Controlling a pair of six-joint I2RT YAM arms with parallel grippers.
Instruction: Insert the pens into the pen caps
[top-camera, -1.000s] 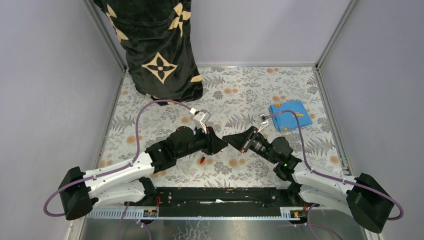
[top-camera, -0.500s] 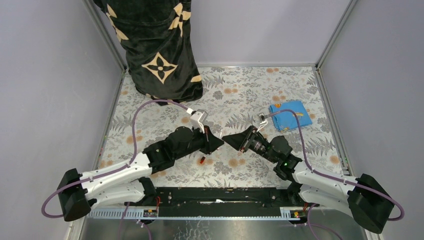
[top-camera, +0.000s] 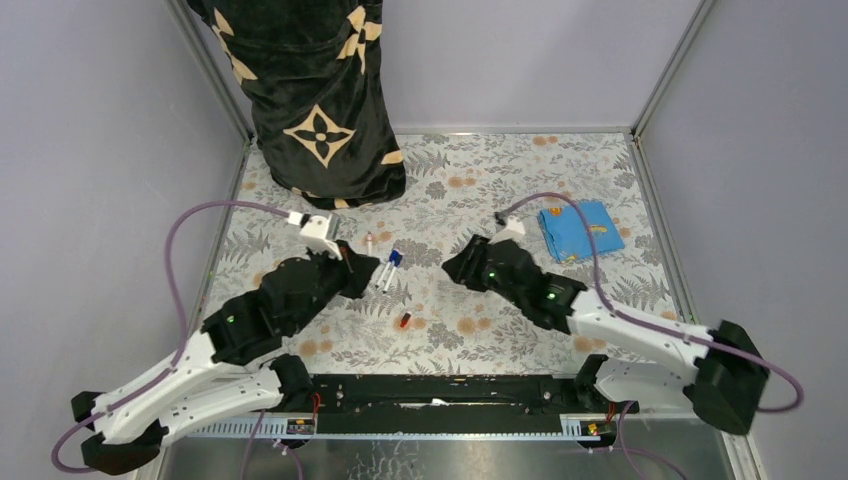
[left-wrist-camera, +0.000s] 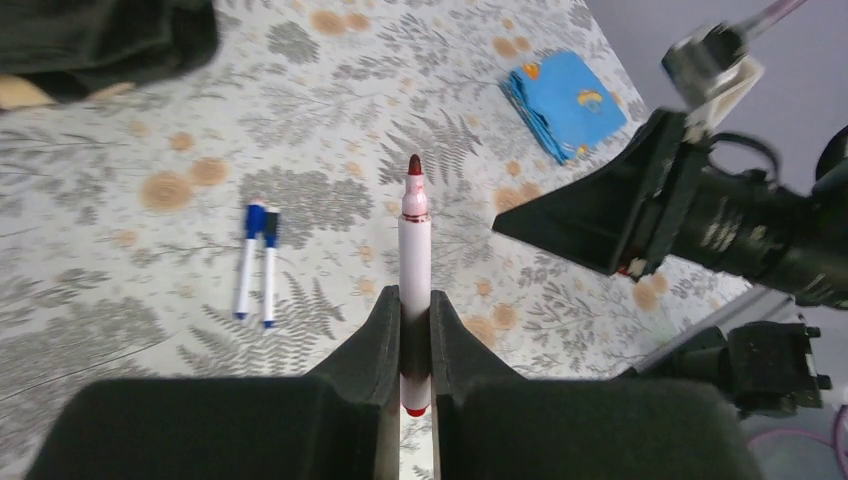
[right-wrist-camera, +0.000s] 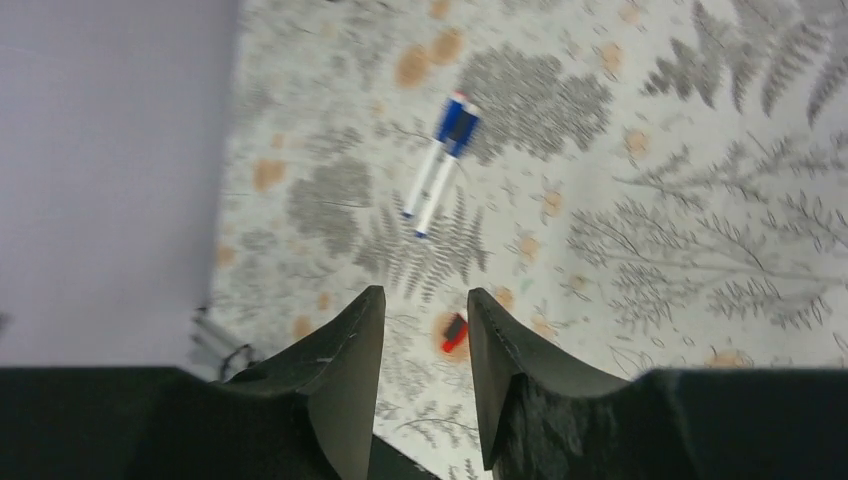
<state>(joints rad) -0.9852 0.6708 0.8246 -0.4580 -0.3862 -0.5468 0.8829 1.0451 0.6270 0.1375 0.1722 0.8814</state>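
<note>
My left gripper (left-wrist-camera: 415, 298) is shut on a white-barrelled pen (left-wrist-camera: 414, 250) near its red rear end, and the uncapped dark red tip points away from the wrist. Seen from above, the left gripper (top-camera: 362, 272) sits left of centre. Two blue-capped pens (top-camera: 390, 270) lie side by side on the floral table, and they also appear in the wrist views (left-wrist-camera: 255, 262) (right-wrist-camera: 440, 165). A red pen cap (top-camera: 405, 320) lies loose on the table, showing below my right gripper's fingertips (right-wrist-camera: 455, 332). My right gripper (right-wrist-camera: 425, 295) hangs open and empty right of centre (top-camera: 455, 268).
A folded blue cloth (top-camera: 580, 230) lies at the back right. A black cloth with gold flower marks (top-camera: 320, 100) hangs at the back left corner. Grey walls enclose the table (top-camera: 520, 170), and a black rail (top-camera: 440, 390) runs along the near edge.
The two grippers met tip to tip at the centre. The left one has closed on the pen, the right one has opened, and the arms have drawn apart, uncovering the two blue pens.
</note>
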